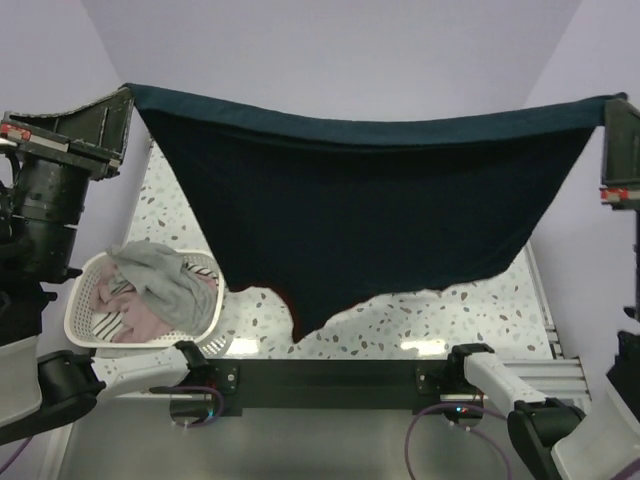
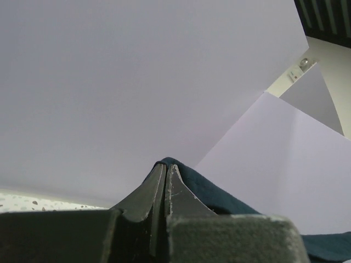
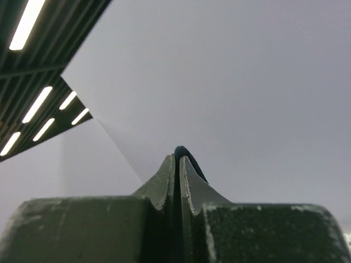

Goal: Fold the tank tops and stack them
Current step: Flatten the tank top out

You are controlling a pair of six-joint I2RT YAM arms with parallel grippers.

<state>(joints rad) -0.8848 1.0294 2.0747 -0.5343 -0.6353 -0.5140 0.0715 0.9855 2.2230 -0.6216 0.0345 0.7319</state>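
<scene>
A navy tank top (image 1: 370, 210) with dark red trim hangs stretched wide in the air between both arms, high above the table; its lower edge dangles near the speckled tabletop. My left gripper (image 1: 128, 93) is shut on its upper left corner, where navy cloth (image 2: 219, 194) pokes past the tips of the gripper (image 2: 165, 167). At the upper right corner my right gripper (image 1: 612, 105) is shut too, a fold of navy cloth (image 3: 189, 156) squeezed at its tips (image 3: 177, 158). A grey tank top (image 1: 160, 275) and pinkish ones (image 1: 130, 318) lie in a basket.
The white slotted basket (image 1: 80, 325) stands at the left front of the speckled table (image 1: 480, 310). Both arm bases sit on a black rail (image 1: 330, 380) at the near edge. Lilac walls enclose the back and sides.
</scene>
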